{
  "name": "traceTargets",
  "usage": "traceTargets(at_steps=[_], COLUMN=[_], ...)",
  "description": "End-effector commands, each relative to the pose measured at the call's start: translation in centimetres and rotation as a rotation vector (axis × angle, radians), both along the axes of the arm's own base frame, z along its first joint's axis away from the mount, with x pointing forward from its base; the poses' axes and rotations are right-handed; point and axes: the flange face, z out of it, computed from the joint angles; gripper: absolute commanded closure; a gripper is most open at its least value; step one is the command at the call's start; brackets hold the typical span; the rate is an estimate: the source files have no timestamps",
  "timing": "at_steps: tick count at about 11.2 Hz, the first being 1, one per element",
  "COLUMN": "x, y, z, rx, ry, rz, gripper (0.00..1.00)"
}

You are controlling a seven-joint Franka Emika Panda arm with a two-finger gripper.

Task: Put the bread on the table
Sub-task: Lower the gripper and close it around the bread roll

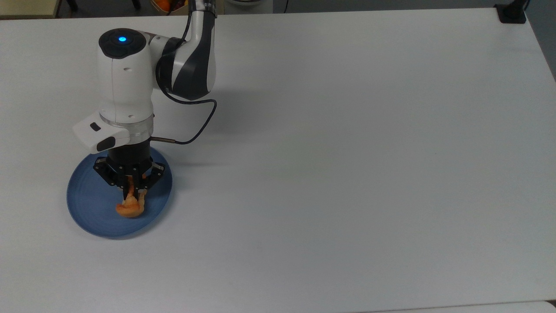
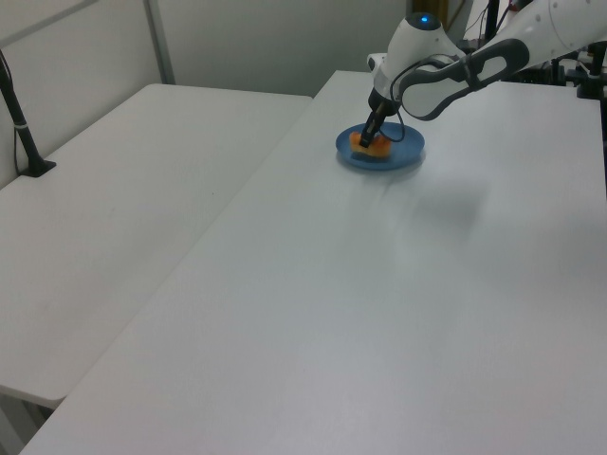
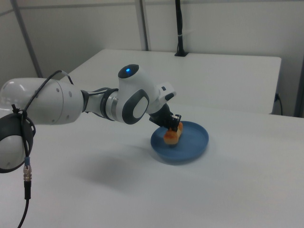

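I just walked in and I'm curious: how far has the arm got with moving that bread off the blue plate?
Done: the gripper has closed on the bread, squeezing it around its middle. In hand: the bread hangs from the gripper over the blue plate; whether its lower end has left the plate is unclear. Left: carry it sideways past the rim and set it down on the white table.
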Motion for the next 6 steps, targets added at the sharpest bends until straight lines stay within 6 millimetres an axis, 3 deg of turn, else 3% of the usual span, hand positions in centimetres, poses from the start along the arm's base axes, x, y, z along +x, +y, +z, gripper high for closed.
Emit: traceTargets(at_steps=[1, 6], x=[-0.4, -2.5], y=[0.2, 0.0], z=[1.7, 7.8], rx=[0.006, 0.019], ry=[-0.005, 0.019], rz=[0.010, -0.006], gripper=[0.84, 0.84])
